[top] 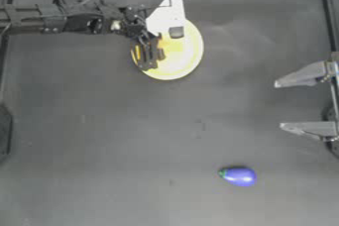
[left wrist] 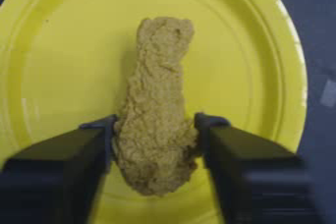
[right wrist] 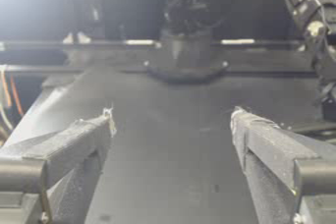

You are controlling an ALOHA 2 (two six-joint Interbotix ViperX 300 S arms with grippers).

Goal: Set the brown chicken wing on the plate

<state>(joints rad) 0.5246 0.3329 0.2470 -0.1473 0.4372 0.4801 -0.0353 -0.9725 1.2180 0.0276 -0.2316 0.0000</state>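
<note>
Left gripper (left wrist: pixel 155 142) clamps brown chicken wing (left wrist: pixel 157 110) over plate (left wrist: pixel 66 46).

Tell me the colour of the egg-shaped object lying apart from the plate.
The glossy egg-shaped object is blue-purple with a green tip, best seen in the top view.

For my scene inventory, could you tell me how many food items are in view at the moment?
2. The brown chicken wing is over the plate, between the left gripper fingers. A blue-purple eggplant lies on the table, near the idle right gripper. None appears hidden.
</note>
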